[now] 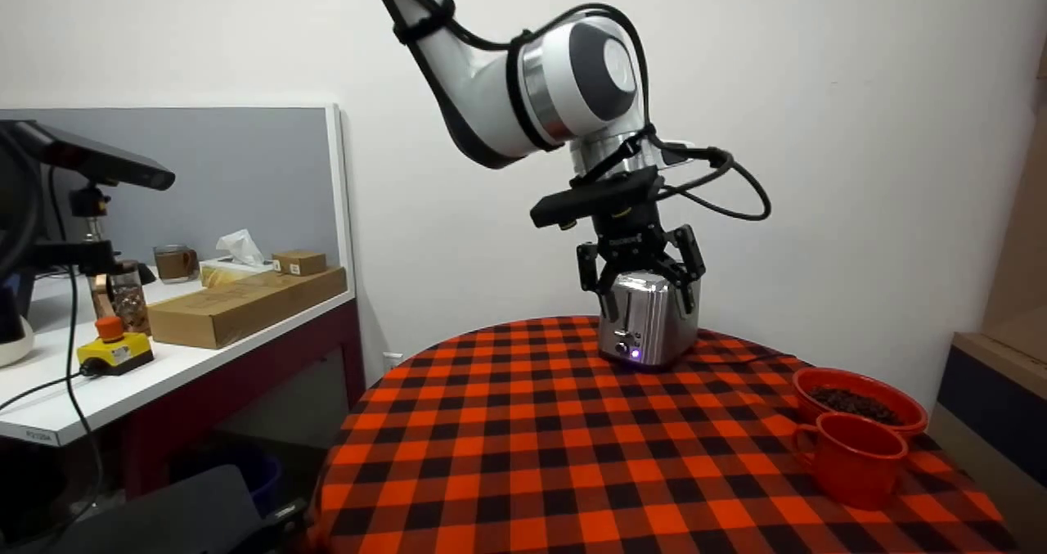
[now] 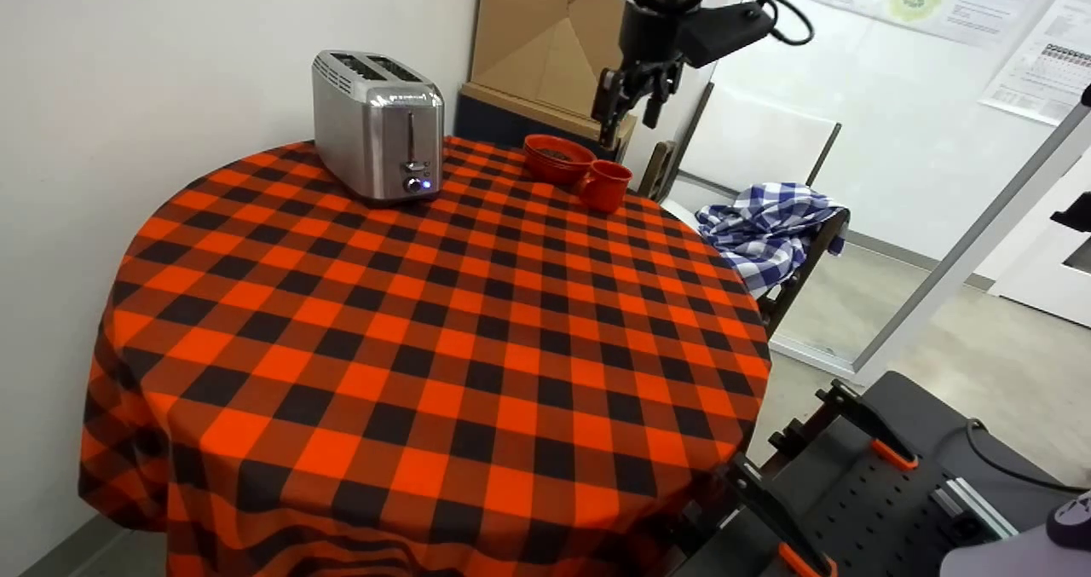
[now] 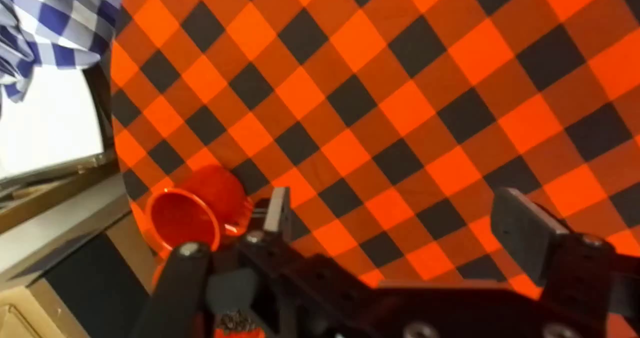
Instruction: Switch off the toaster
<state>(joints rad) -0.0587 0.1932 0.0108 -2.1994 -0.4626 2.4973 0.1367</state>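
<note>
The silver toaster (image 1: 667,337) stands upright on the checked tablecloth near the wall; it also shows in an exterior view (image 2: 349,125). Its front bears a lever (image 2: 415,167) low in its slot and a knob (image 2: 413,185) beside a lit bluish-purple light. My gripper (image 1: 646,302) overlaps the toaster's front in an exterior view. In an exterior view the gripper (image 2: 629,127) hangs in the air well apart from it, near the red mug. In the wrist view the gripper (image 3: 395,208) is open with nothing between its fingers, above the tablecloth. The toaster is out of the wrist view.
A red mug (image 1: 859,466) and a red bowl (image 1: 912,415) with dark bits stand at the table edge. The mug (image 3: 215,193) shows beside a finger in the wrist view. A cord (image 1: 748,361) runs behind the toaster. A chair with a blue-white cloth (image 2: 767,227) stands beyond the table.
</note>
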